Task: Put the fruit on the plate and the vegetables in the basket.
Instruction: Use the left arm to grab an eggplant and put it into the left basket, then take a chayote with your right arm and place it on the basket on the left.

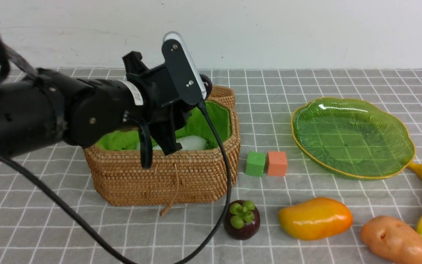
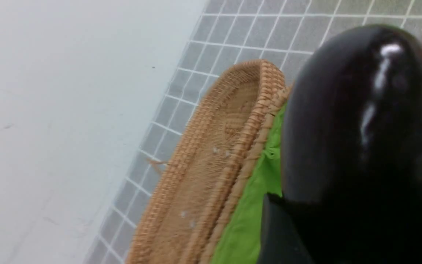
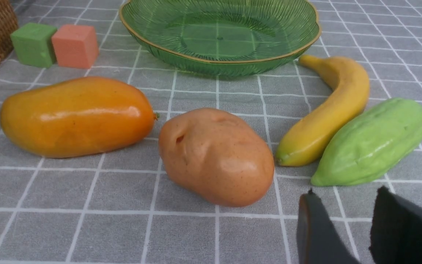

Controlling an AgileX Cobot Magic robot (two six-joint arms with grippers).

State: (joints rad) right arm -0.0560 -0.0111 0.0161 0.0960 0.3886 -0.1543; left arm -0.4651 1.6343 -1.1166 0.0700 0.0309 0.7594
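The right pincer [image 3: 346, 194] is seen nearest, low over the tabletop [image 3: 86, 227]. Its jaws are parted narrowly and nothing is held between them. It is judged to be parked there because the unsorted pieces lie right in front of it.

Just beyond it the potato [image 3: 216, 156] is laid on its side. The mango [image 3: 77, 115] is beside it on the robot's left. On its right the banana [image 3: 328, 110] is pressed against the green vegetable [image 3: 372, 141]. Farther left, the mangosteen [image 1: 241, 220] is stood with its green top up, close in front of the basket [image 1: 167, 179]. All five are judged to be left within reach for sorting.

Behind this row, a green cube [image 1: 255, 164] and an orange cube [image 1: 277, 163] are set touching each other, between the basket and the plate [image 1: 354, 135]. They are taken to be no part of the sorting.

The left pincer [image 1: 167, 143] is hung over the basket's open mouth and is closed on the eggplant [image 2: 361, 121], whose glossy dark body fills the left wrist view. The hold is judged to be kept so that the eggplant can be lowered onto the green lining, where the radish [image 1: 192, 142] is already laid.

The plate is placed to the right, well apart from the basket, with no fruit on it yet; only the banana's far tip is found just beside its rim. Farthest back, the lid [image 2: 211, 165] is leaned open behind the basket, so that the mouth is kept free.
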